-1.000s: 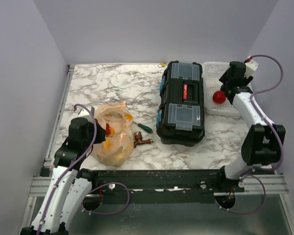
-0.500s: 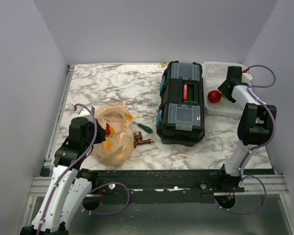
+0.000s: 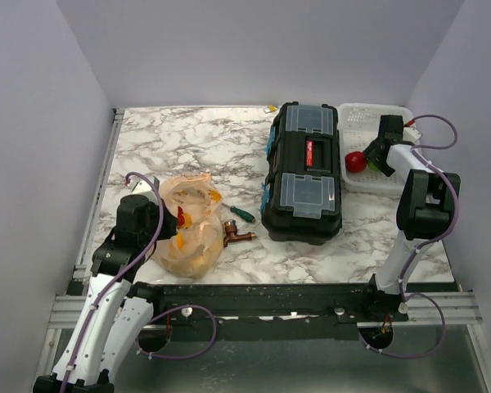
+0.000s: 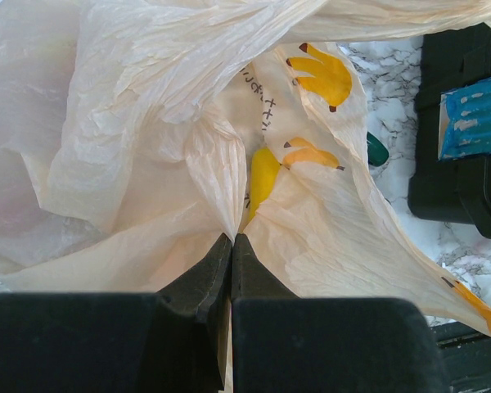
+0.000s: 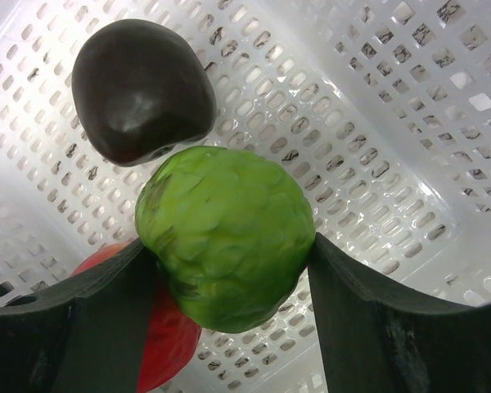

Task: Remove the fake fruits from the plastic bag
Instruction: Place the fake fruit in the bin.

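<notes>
The peach-orange plastic bag (image 3: pixel 190 225) lies at the near left of the table with yellow and red fruits showing through it. My left gripper (image 3: pixel 165 223) is shut on a fold of the bag (image 4: pixel 147 147); a yellow fruit (image 4: pixel 262 176) shows inside. My right gripper (image 3: pixel 378 155) is over the white basket (image 3: pixel 364 119) and is shut on a green ball (image 5: pixel 225 237). Under it lie a dark ball (image 5: pixel 143 102) and a red ball (image 5: pixel 168 348), the red ball (image 3: pixel 356 161) also showing from above.
A black toolbox (image 3: pixel 304 172) stands in the middle between bag and basket. A brown metal tap (image 3: pixel 236 235) and a green-handled screwdriver (image 3: pixel 242 214) lie just right of the bag. The basket sits against the right wall.
My right arm has lowered and folded down into the basket, moving slightly left with the green ball. The left arm and bag have stayed put.
</notes>
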`<state>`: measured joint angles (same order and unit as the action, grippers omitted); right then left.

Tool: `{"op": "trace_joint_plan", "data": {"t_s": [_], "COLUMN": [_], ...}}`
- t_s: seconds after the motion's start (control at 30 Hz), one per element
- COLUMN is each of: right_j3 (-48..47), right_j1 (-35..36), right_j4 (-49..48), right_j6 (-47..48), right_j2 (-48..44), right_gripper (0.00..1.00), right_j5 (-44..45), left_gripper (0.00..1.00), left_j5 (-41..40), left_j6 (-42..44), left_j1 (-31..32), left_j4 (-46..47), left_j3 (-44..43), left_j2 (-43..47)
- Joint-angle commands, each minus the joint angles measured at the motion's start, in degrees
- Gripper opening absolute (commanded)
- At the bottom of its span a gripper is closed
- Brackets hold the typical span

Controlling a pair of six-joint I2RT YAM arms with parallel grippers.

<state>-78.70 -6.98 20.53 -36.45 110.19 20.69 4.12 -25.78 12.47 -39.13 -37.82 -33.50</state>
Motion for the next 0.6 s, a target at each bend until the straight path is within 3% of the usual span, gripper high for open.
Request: {"op": "trace_joint_plan", "data": {"t_s": [0.0,0.33,0.57], "right_j3": [2.2,4.3,3.8], "right_j1": [0.0,0.0,0.0], "right_j4": [-0.9,-2.5,-1.0], "right_j6": [0.1,1.5,1.9], "right_j2": [-1.3,-4.2,-8.0], "right_gripper": [0.48,0.81,0.89], "right_j5": [-3.0,-4.7,-3.1], "left_gripper": [0.00,0.00,0.00], "left_j5": [-0.4,-0.6,-0.6], "left_j6": [-0.1,-0.1,-0.1], "left_j1": [0.1,0.1,0.1], "left_j4": [-0.4,-0.4,-0.4], "left_j3": [-1.4,-1.4,-1.3], "left_j2": [0.1,0.8,1.8]}}
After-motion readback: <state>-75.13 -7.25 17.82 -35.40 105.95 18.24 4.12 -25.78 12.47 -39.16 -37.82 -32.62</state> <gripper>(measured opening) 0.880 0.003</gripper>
